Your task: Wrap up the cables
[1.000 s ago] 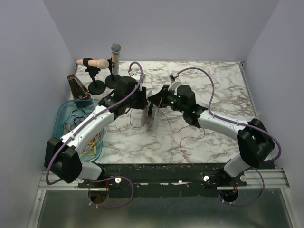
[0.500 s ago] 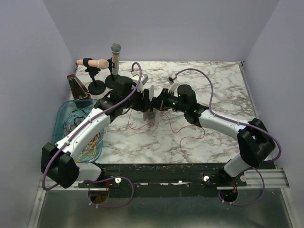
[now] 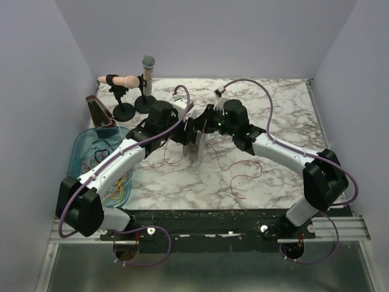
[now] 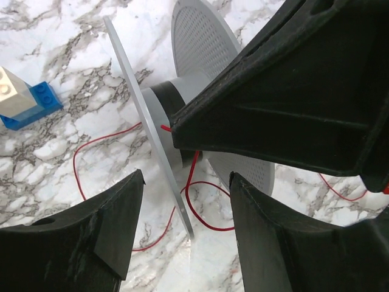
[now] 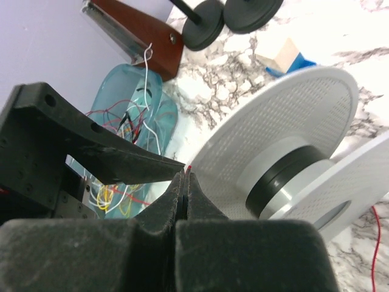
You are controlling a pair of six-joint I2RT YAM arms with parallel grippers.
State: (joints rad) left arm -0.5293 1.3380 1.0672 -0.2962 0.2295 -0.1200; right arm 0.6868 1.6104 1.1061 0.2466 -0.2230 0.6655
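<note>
Top external first: winding barely begun

Top external view: against a second ago, both wrists have been held about where they were over the grey spool (image 3: 196, 143), which stands on edge mid-table. The left claw (image 3: 184, 129) has been spread wider, and the right claw (image 3: 204, 125) has been kept beside the hub. The red cable (image 3: 249, 176) is trailed loosely over the marble, near and right of the spool. Other cables (image 3: 100, 155) are left in the blue bin (image 3: 75, 155) at the left. No turns can be made out on the hub, so the wrapping is judged to be only at its start.

Left wrist view: the left claw is seen wide open. The spool's thin flange stands between its fingers (image 4: 115, 225) with a gap on each side, so nothing is gripped. A slack red loop is seen on the table below.

Right wrist view: the right claw is closed tight, with the cable's red tip pinched at its point, just beside the hub.
</note>
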